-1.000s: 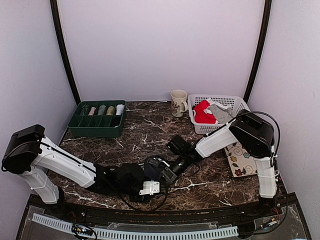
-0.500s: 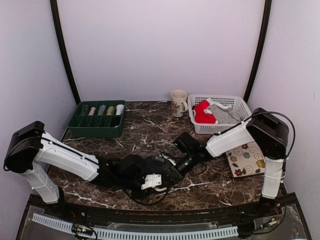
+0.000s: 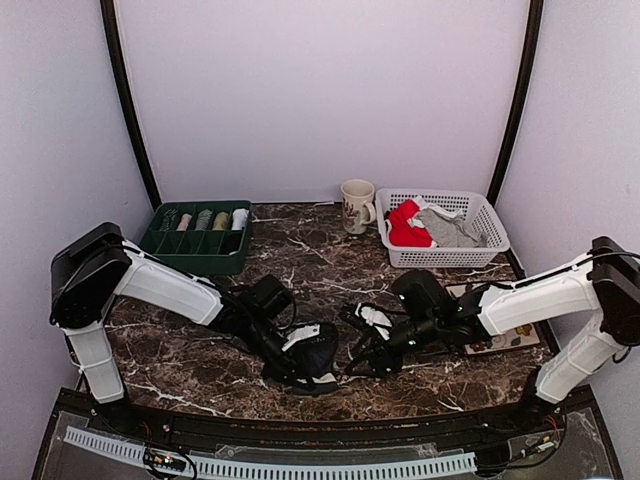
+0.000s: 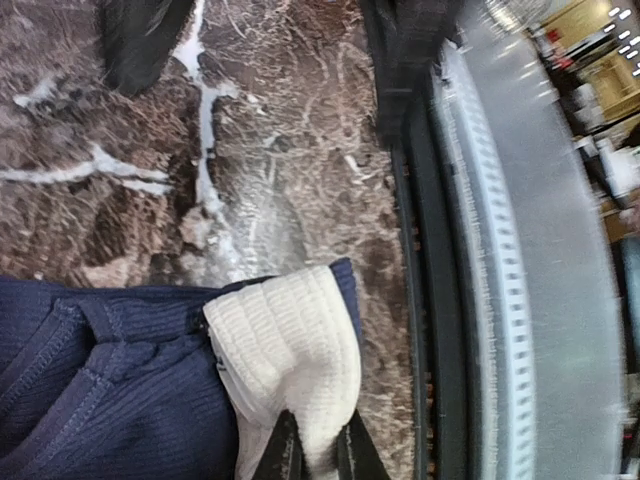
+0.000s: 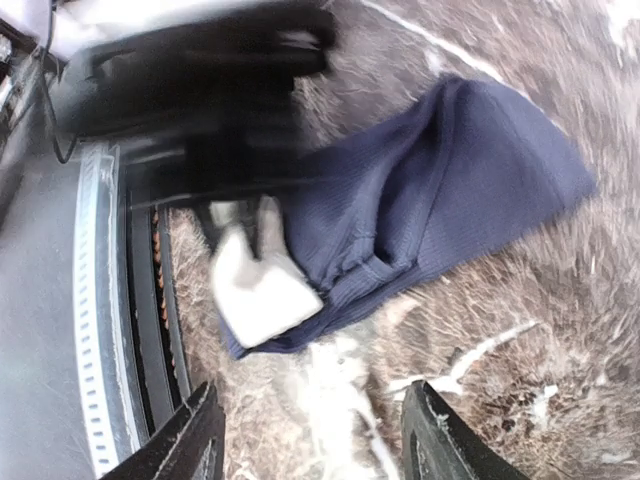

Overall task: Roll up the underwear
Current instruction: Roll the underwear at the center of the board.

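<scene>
The left gripper (image 4: 318, 455) is pinching its jaws almost shut on a white ribbed piece (image 4: 290, 345) of the navy underwear (image 4: 90, 390). The rest of that garment is lying on the marble table (image 4: 280, 130), close to its near edge. The right gripper (image 5: 315, 415) is holding its jaws well apart with nothing between them. It is hovering just beside the navy cloth and facing the left gripper, so the garment is sitting between the two. Farther back, red underwear (image 3: 403, 226) and grey underwear (image 3: 447, 228) are resting in a white basket (image 3: 470, 202). A mug (image 3: 355, 205) is standing just left of the basket, and a green tray (image 3: 190, 258) is sitting at the far left.
</scene>
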